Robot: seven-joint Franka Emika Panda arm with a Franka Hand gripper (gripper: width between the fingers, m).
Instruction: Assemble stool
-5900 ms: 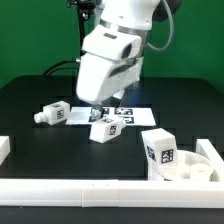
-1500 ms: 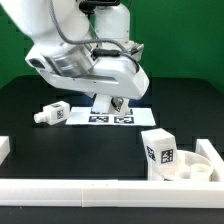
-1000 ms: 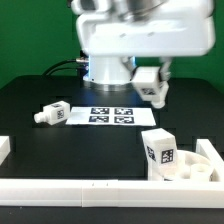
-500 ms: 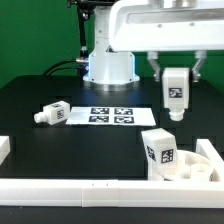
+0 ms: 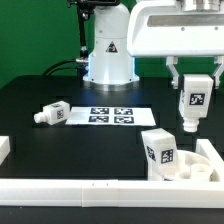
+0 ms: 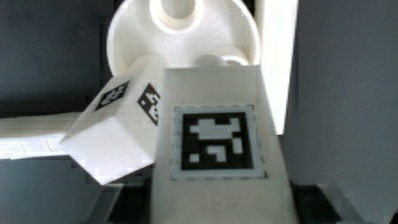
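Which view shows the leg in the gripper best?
Exterior view: the whole leg shows, upright, peg end down, clamped in the gripper and hanging above the seat. The wrist view shows the leg's tagged face up close, filling much of the frame, with the seat blurred behind it.

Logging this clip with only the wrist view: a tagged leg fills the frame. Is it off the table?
Observer: Yes. The pincer grips the held leg upright in the air, peg end down.
Operator: Is its peg touching the seat?
Observer: No, the peg hangs clear above the seat.
Operator: Any leg lying loose elsewhere?
Observer: One spare leg lies on its side beside the marker board, at the exterior view's left.
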